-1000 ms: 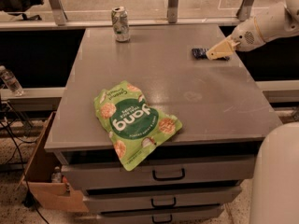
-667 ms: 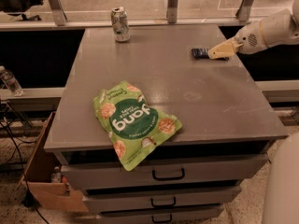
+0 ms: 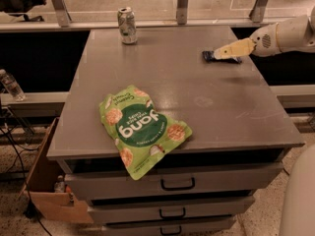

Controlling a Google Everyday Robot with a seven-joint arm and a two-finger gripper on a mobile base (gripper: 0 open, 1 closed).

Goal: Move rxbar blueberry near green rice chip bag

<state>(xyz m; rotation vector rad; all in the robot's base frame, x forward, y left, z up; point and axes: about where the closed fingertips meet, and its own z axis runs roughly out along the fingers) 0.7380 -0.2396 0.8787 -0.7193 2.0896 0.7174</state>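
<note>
Camera view, single arm reaching in from the right.

- Gripper (image 3: 220, 53): low over the far right part of the grey cabinet top (image 3: 206, 107), its pale yellow tip at the rxbar blueberry (image 3: 207, 56). Whether the claw is apart or clamped on the bar cannot be told from this angle.
- Rxbar blueberry: flat on the top near the right rear edge, with its dark left end sticking out past the gripper tip. It sits at the same spot as one second ago; no displacement is noted.
- Green rice chip bag (image 3: 140, 129): lies flat at the front left of the top, with its lower corner hanging over the front edge above the top drawer (image 3: 177, 183). Its position and orientation match both earlier frames. It is well apart from the bar, diagonally across the surface.
- Silver can (image 3: 127, 25): upright at the rear left, unchanged.
- White arm (image 3: 290, 33): it sits slightly lower and further right in the frame than one second ago, while the gripper tip holds nearly the same place at the bar.
- White rounded shape at the lower right (image 3: 301, 195): it covers less of the frame than one second ago, about the same as in the later earlier frame.
- Floor, left of the cabinet: an open cardboard box (image 3: 47, 200), unchanged.
</note>
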